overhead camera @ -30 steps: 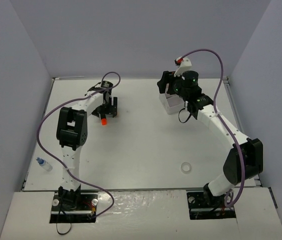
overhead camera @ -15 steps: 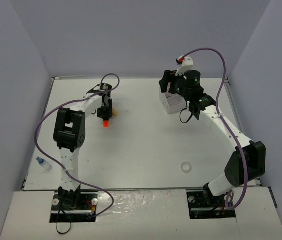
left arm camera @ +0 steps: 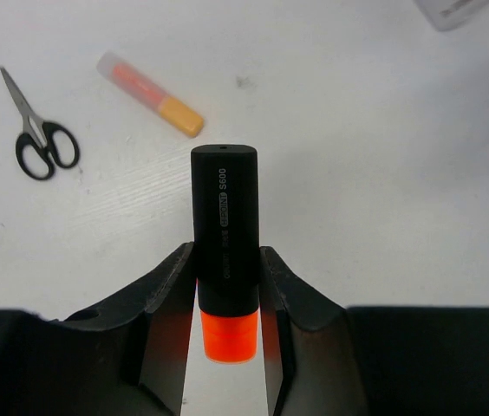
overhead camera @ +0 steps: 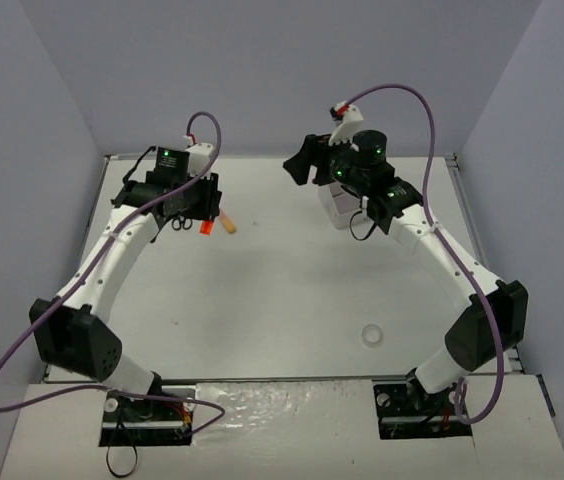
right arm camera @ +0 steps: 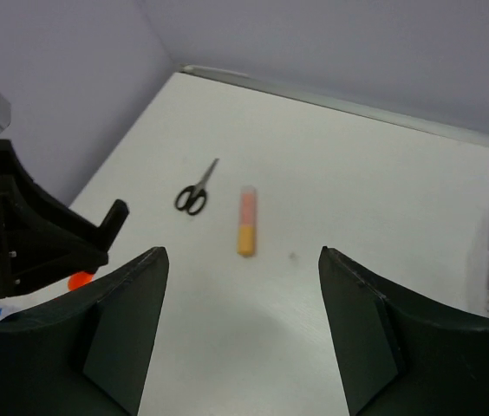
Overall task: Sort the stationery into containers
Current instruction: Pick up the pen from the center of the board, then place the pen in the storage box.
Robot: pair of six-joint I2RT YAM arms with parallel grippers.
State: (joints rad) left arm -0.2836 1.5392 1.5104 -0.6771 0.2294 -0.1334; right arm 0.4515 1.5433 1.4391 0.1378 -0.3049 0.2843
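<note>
From above, the right arm (overhead camera: pixel 432 245) is hiding most of the organiser box (overhead camera: pixel 334 206), and the left arm (overhead camera: pixel 112 255) is reaching far over the table (overhead camera: pixel 292 290). At the left wrist, the left fingers (left arm camera: pixel 162 299) are clamping the orange-black highlighter (left arm camera: pixel 224 234) off the table, near scissors (left arm camera: pixel 36 143) and a peach highlighter (left arm camera: pixel 151 94). At the right wrist, the right fingers (right arm camera: pixel 123 329) are standing apart.

The left pincer (left arm camera: pixel 227 295) grips an orange-black highlighter (left arm camera: pixel 224 234) clear of the white tabletop (left arm camera: pixel 383 173); beyond it lie a peach highlighter (left arm camera: pixel 150 94) and, further left, small black scissors (left arm camera: pixel 36 130).
</note>
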